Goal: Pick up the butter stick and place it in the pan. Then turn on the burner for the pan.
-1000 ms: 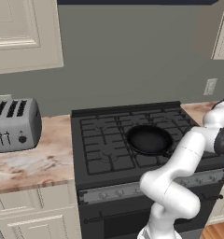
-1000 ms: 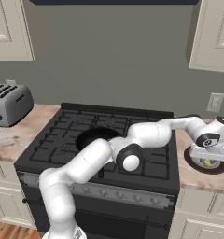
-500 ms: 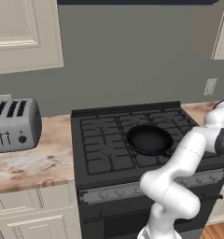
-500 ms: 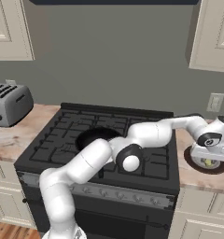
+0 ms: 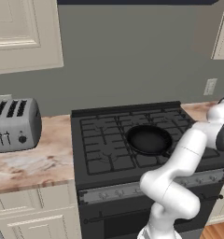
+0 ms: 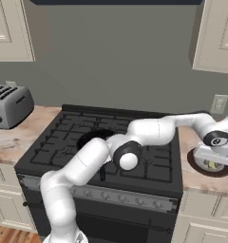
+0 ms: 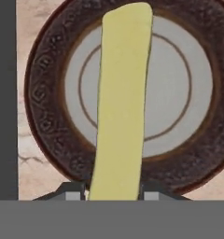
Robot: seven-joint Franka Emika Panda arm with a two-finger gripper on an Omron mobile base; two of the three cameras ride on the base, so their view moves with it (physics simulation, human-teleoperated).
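Butter stick (image 7: 121,102) is the business of the moment: it lies across a round dish (image 7: 44,102) with a dark patterned rim and pale centre, on the counter (image 6: 201,182) to the right of the stove (image 6: 149,163). The hand (image 6: 212,153) hangs right over that dish, and from its own camera the two finger tips stand either side of the bar's near end. Whether they have closed on it or merely flank it, I cannot tell.

So the first step, the pick-up, looks to be in hand. Next, I judge, the hand needs a firm grip on the narrow sides, a straight lift clear of the rim, then a carry left to the pan (image 5: 149,139) on the stove.

Counting: one butter stick, one dish, one pan, one toaster (image 5: 13,123) far left.
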